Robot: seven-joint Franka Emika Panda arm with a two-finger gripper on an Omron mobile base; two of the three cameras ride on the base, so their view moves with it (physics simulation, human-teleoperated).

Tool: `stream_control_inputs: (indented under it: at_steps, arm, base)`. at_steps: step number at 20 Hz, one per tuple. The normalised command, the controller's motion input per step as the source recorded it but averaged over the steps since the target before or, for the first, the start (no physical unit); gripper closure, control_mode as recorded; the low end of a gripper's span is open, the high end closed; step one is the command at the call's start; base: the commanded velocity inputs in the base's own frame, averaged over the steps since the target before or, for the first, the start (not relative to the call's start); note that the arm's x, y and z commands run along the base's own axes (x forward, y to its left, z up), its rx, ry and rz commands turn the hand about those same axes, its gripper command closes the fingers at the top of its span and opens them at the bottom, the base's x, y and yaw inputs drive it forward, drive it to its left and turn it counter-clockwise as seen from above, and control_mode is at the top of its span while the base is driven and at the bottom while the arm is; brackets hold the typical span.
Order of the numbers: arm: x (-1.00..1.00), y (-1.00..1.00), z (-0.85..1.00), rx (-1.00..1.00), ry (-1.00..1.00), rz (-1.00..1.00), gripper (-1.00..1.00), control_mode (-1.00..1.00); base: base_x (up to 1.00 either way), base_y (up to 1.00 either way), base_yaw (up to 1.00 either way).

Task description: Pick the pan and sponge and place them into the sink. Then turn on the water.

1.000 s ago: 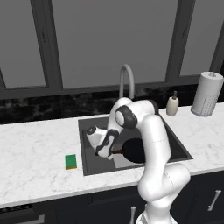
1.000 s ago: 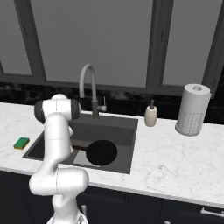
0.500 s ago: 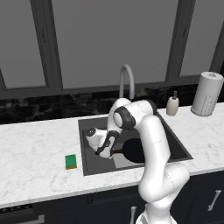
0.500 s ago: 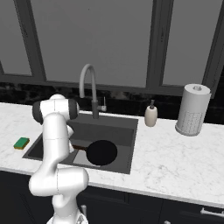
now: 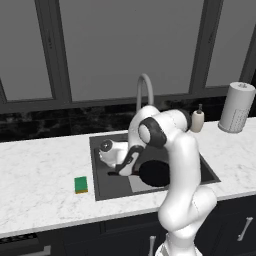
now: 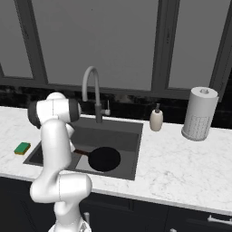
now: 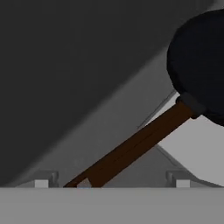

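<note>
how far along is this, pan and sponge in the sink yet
Done: the pan lies in the sink. In hand: nothing; the gripper is open, fingertips either side of the pan's handle. Left: the sponge sits on the counter left of the sink, and no water runs from the faucet.

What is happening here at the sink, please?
The robot arm is working low inside the sink. The pan already lies on the sink floor, and the gripper is open, its fingertips standing on either side of the pan's brown handle. The sponge is on the counter left of the sink, not yet picked. No water runs from the faucet.
</note>
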Motion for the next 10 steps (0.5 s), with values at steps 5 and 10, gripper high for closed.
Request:
stream_control_inputs:
  at_steps: [5, 10]
  arm:
    - [-0.90, 0.00, 0.53, 0.11, -0.24, 0.00, -1.00, -1.00]
    - [-0.98, 0.00, 0.91, 0.10, -0.34, -0.07, -1.00, -1.00]
  base:
    - [0.00, 0.00, 0.00]
    - [0.00, 0.00, 0.00]
